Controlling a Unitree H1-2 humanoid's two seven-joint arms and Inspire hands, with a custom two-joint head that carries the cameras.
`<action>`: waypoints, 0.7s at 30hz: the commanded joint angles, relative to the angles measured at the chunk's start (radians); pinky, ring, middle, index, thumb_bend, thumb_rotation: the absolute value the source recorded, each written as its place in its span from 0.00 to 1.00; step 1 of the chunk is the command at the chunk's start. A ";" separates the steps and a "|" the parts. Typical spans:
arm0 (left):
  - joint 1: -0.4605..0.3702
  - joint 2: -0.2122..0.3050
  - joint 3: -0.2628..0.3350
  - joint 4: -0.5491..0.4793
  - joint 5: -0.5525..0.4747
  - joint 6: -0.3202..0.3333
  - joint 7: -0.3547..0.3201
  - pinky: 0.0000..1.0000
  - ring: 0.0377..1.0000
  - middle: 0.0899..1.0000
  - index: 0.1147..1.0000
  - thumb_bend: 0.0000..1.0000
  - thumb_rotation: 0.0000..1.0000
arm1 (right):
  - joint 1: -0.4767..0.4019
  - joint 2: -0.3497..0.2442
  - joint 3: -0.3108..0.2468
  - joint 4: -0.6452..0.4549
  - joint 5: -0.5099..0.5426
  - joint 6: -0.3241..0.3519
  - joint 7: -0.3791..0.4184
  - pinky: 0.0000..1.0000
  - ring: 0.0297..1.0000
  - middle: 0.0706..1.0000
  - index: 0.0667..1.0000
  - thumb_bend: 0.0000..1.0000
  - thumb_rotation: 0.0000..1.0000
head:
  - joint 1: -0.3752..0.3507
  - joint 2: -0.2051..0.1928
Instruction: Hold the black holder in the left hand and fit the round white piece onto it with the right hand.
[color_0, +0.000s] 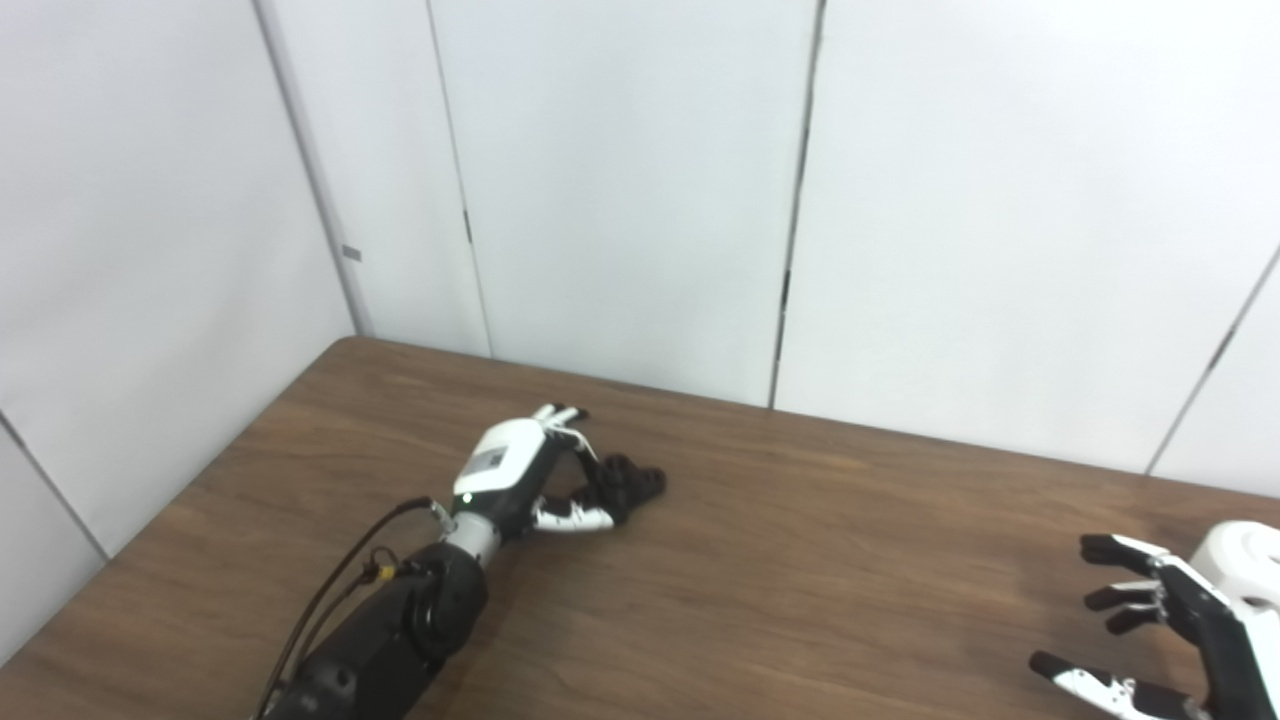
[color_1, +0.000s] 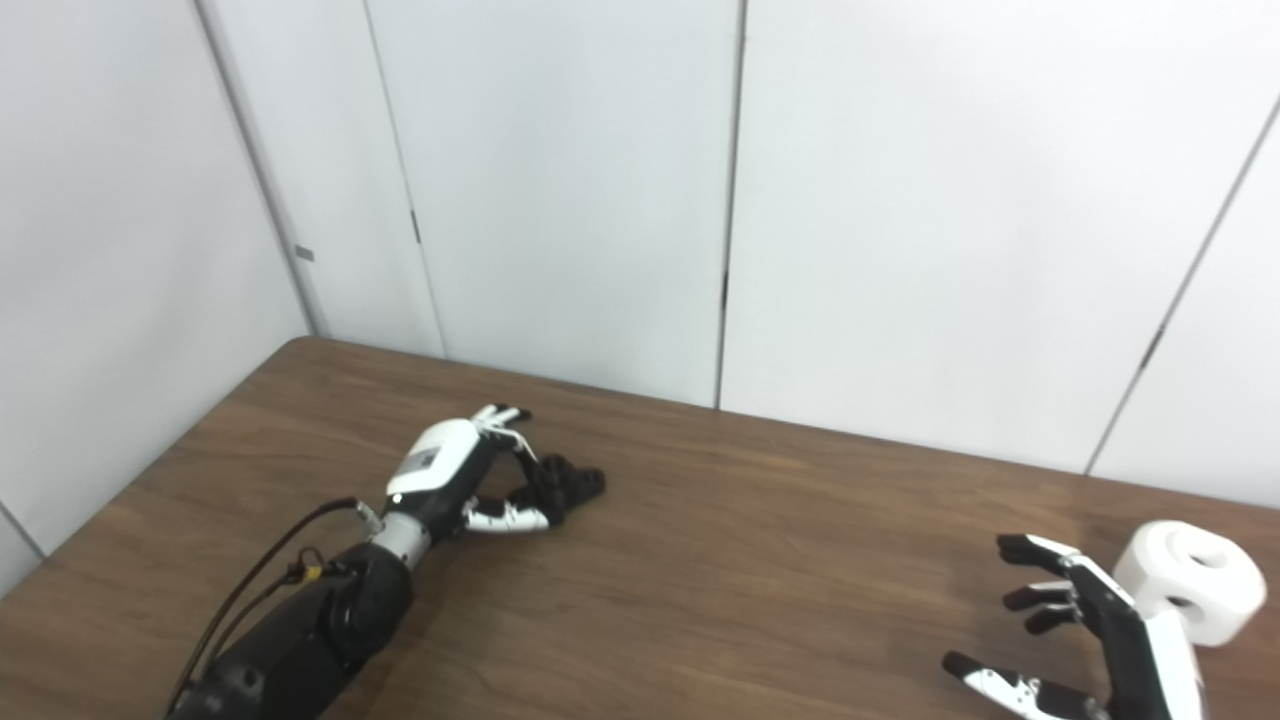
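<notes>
The black holder (color_0: 632, 483) lies on the brown table (color_0: 800, 560) left of the middle. My left hand (color_0: 530, 470) lies against its left side, a bent finger and the thumb reaching to it at table level. The round white piece (color_1: 1190, 580), a thick ring with a hole, stands at the far right of the table. My right hand (color_1: 1080, 625) is just left of it with its fingers spread and pointing left. It is open and holds nothing. The hand's back hides part of the white piece.
White wall panels (color_0: 640, 200) stand close behind the table's far edge and along its left side. A black cable (color_0: 340, 575) runs along my left forearm.
</notes>
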 joint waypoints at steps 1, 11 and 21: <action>0.004 -0.011 -0.030 -0.032 -0.005 -0.070 -0.072 0.80 0.99 0.91 0.42 0.52 0.06 | -0.044 -0.007 -0.007 -0.009 -0.006 -0.041 -0.026 0.45 0.54 0.69 0.69 0.63 0.02 | -0.007 0.002; -0.022 -0.046 -0.125 -0.034 0.029 -0.246 -0.155 0.79 0.98 0.92 0.42 0.52 0.07 | -0.058 -0.006 0.003 0.003 -0.032 -0.073 -0.048 0.44 0.54 0.69 0.70 0.60 0.10 | -0.080 0.016; -0.069 -0.100 -0.200 -0.006 0.036 -0.330 -0.214 0.83 0.99 0.92 0.42 0.52 0.07 | -0.065 0.008 0.006 -0.021 -0.047 -0.063 -0.048 0.43 0.53 0.69 0.69 0.58 0.12 | -0.144 0.038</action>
